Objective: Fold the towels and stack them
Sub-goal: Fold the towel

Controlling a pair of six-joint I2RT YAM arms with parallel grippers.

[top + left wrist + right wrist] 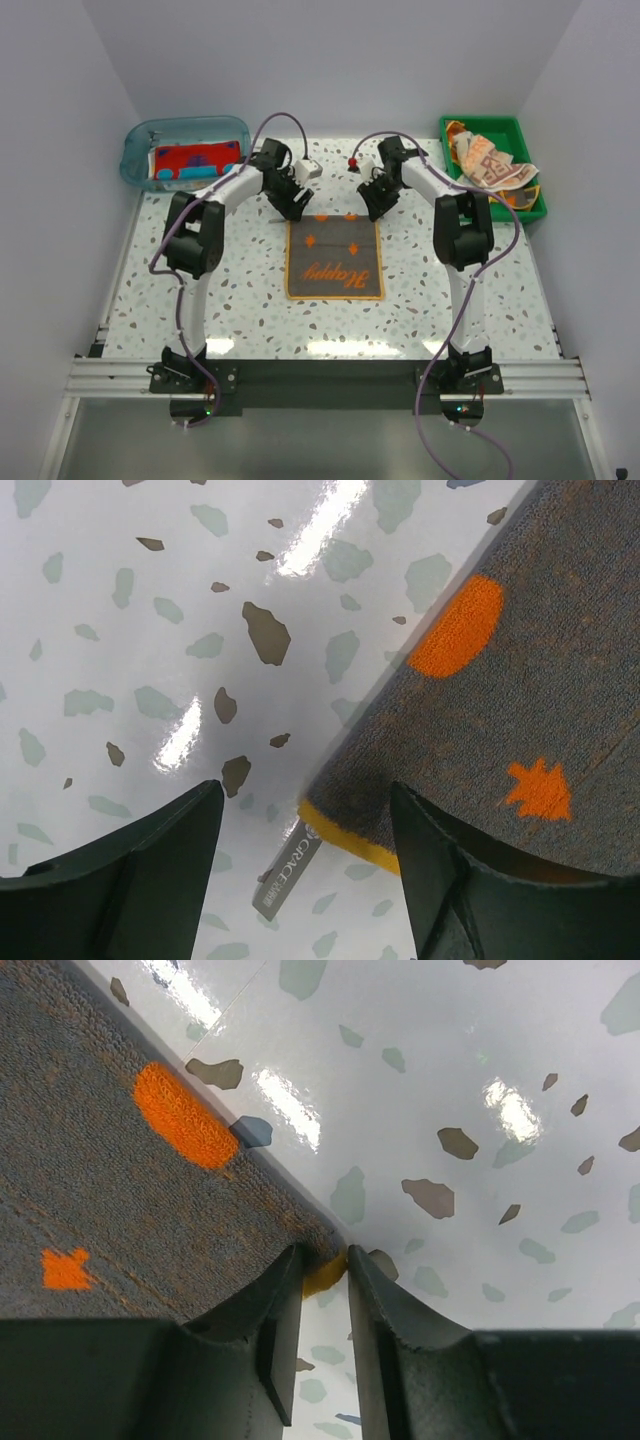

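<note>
A dark grey towel (334,260) with an orange-yellow border, orange marks and orange lettering lies flat in the middle of the table. My left gripper (297,208) is open at the towel's far left corner. In the left wrist view its fingers (150,870) straddle that corner (350,820) and a grey label (285,875). My right gripper (370,210) is at the far right corner. In the right wrist view it (325,1255) is closing on the yellow edge of the towel (120,1190). A red towel (195,160) lies in the tub. A peach-patterned towel (490,165) lies crumpled in the tray.
A clear blue tub (140,140) stands at the far left corner of the speckled table. A green tray (530,210) stands at the far right corner. White walls close in the back and both sides. A metal rail runs along the near edge.
</note>
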